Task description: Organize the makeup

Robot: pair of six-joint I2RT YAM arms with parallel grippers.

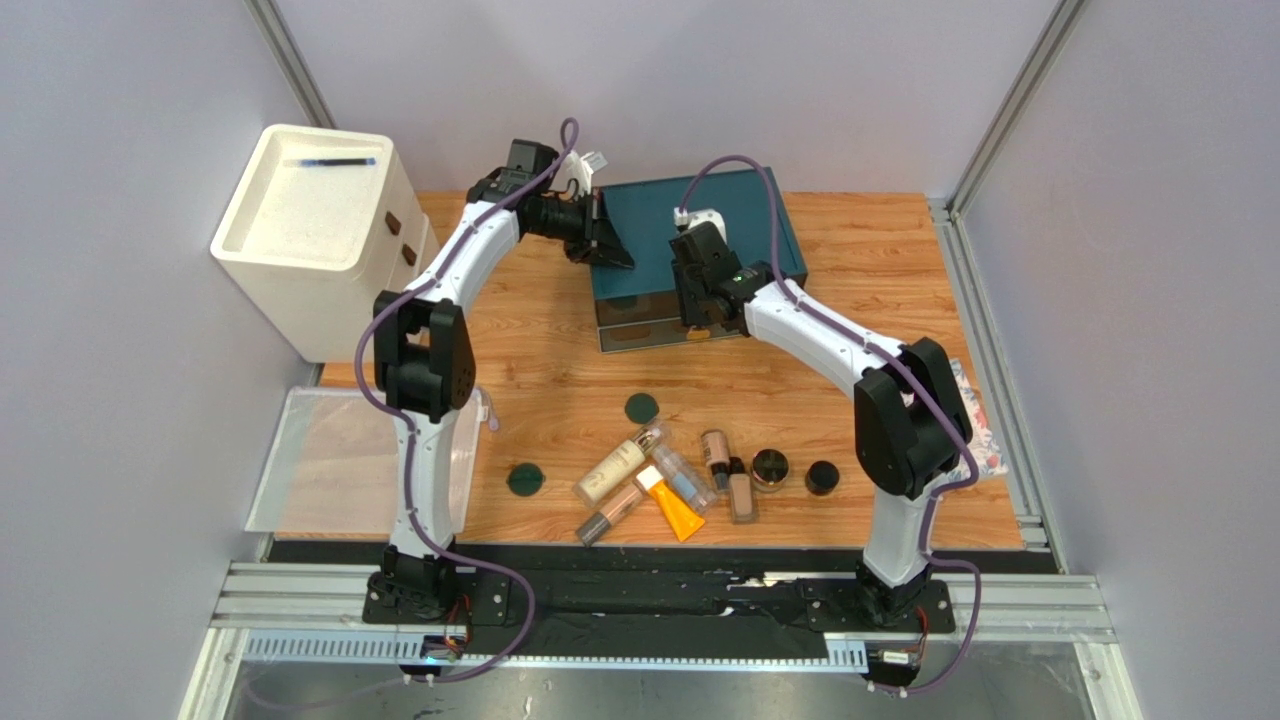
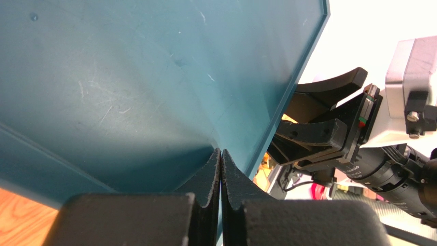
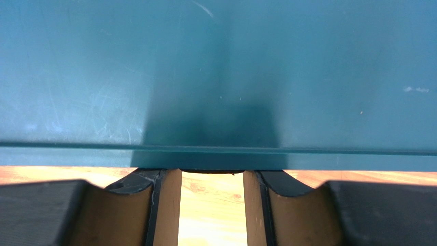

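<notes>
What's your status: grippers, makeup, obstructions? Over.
Left gripper shut by box. Right gripper closed on box front. Makeup lying loose, ungripped. No obstruction seen.

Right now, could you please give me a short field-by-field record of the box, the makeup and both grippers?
box: teal plastic box, far middle of wooden table
makeup group: cream bottle, orange tube, clear bottle, beige foundation tubes, round dark jars, all lying near the front edge
discs: two flat dark-green discs, apart from the group
left gripper: shut, at the box's left end
right gripper: closed on the box's front
cabinet: white drawer cabinet, far left
</notes>
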